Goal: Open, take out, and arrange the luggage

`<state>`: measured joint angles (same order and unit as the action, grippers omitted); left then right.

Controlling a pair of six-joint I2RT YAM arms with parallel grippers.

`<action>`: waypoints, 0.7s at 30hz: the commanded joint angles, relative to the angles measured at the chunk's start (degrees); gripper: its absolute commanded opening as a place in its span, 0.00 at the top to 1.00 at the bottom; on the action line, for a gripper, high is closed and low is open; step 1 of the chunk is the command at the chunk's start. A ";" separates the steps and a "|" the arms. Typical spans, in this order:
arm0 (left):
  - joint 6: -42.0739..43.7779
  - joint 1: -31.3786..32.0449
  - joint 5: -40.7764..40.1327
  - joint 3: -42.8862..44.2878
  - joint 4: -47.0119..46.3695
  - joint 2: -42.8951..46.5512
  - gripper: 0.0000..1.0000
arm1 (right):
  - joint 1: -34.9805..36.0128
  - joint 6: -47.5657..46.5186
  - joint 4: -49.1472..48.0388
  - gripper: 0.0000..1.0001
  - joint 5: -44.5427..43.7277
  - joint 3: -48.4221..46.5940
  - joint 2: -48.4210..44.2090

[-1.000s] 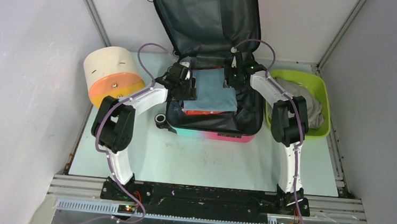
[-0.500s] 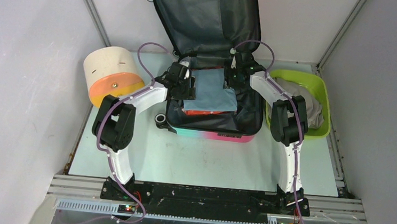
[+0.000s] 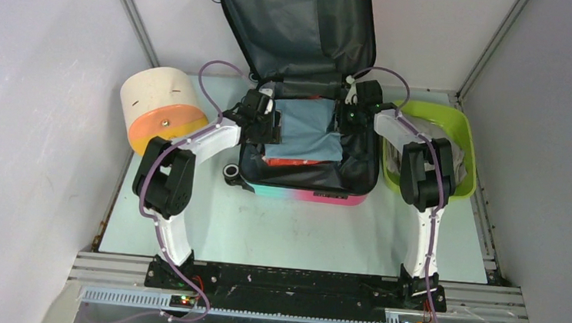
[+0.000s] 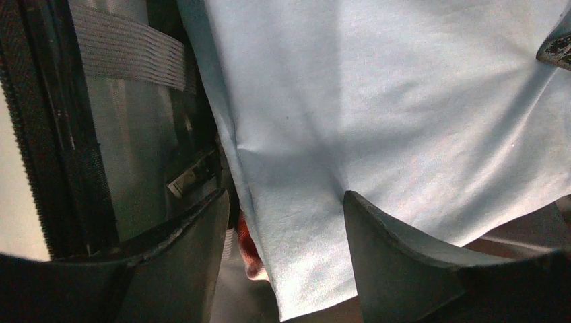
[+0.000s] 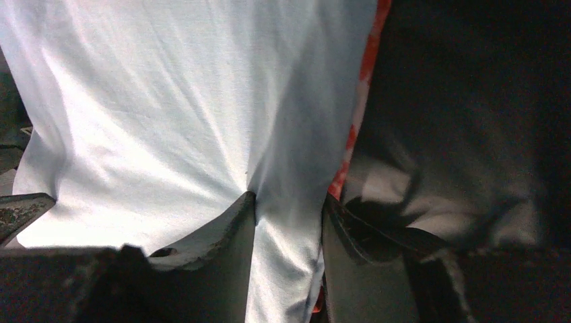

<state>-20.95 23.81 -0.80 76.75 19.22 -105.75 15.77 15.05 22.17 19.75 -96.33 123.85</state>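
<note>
The luggage (image 3: 303, 194) lies open in the middle of the table, its lid (image 3: 297, 23) leaning against the back wall. A folded light blue cloth (image 3: 305, 128) lies in it on top of a red-orange cloth (image 3: 298, 162). My left gripper (image 3: 270, 125) is open at the blue cloth's left edge. In the left wrist view that edge (image 4: 377, 101) lies between the spread fingers (image 4: 286, 215), with red cloth (image 4: 246, 249) beneath. My right gripper (image 3: 345, 120) is closing on the blue cloth's right edge; the right wrist view shows the cloth (image 5: 168, 101) between its fingers.
A lime-green tub (image 3: 459, 121) holding a grey cloth (image 3: 438, 146) stands right of the luggage. A cream-and-orange cylinder (image 3: 160, 109) lies at the left. Grey walls close in on three sides. The suitcase's dark lining and straps (image 4: 128, 50) surround the clothes.
My right gripper has moved a little to the right at the blue cloth's edge, closing on the cloth. The left arm has stayed in place.
</note>
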 commanded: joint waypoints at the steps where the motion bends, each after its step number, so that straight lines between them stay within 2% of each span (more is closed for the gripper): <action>1: 1.23 -0.56 0.36 3.06 -0.53 -0.26 0.30 | -0.13 -1.87 0.22 0.62 -0.87 1.00 -2.33; 5: 0.99 -0.65 0.36 3.15 -0.55 -0.45 0.30 | 0.54 -4.36 2.37 0.74 -4.15 -0.89 -3.30; 10: -0.37 -2.77 5.01 5.60 0.13 -1.40 0.30 | 2.63 -7.93 4.45 0.91 -9.43 -2.48 -5.51; 13: -0.60 -3.52 5.24 7.53 0.99 -1.67 0.29 | 2.75 -7.89 6.63 0.93 -13.38 -3.55 -6.20; 21: -1.47 -3.64 4.84 10.14 1.75 -4.99 0.30 | 2.66 -7.60 6.32 0.93 -9.55 -3.78 -6.46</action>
<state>-21.58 20.23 3.36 84.93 20.67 -108.53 19.16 8.71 27.11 11.20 -98.02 120.55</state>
